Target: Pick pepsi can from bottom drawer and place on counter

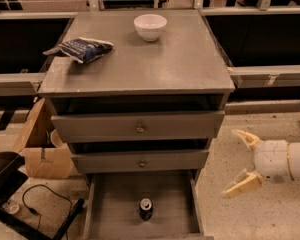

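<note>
Aluminium is what matters most: the pepsi can (146,209) stands upright on the plank floor of the bottom drawer (115,206), at the bottom centre of the frame, roughly midway between the drawer's low side walls and touching neither. Its silver top faces up, with the dark blue body below it. Whether it is full cannot be told. A full can would be moderately heavy and stiff, an empty one light and easy to dent. Either way the wall is thin, smooth and probably slippery. The safest hold looks to be across the middle of the cylinder, fingers on opposite sides, with only a moderate squeeze. A pinch at the rim risks tipping it.

The gripper (238,161) hangs at the lower right of the frame, outside the cabinet and well apart from the can, above the speckled floor. Its two pale fingers (245,136) are spread wide with nothing between them.

The counter (155,64) fills the upper middle of the frame. A white bowl (150,26) sits near its far edge and a blue-and-white snack bag (82,49) lies at its upper-left edge, leaving bare surface toward the front.
</note>
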Motion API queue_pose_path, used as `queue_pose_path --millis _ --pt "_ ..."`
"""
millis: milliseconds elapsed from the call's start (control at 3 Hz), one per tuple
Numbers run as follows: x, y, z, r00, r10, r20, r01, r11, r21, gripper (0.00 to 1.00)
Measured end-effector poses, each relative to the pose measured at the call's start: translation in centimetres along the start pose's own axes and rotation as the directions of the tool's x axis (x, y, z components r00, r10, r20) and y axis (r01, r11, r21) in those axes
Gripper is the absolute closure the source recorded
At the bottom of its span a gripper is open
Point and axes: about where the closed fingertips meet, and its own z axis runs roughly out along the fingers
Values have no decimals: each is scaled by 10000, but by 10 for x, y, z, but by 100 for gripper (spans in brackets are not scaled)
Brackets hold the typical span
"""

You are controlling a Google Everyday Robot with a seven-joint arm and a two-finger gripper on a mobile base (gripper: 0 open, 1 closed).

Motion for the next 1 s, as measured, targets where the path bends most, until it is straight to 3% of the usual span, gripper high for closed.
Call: queue_pose_path --millis 333,1000 --pt "7 0 25 9914 175 1297 -171 9998 -48 0" --pt "13 -2 38 9880 292 1515 -263 9994 -211 0"
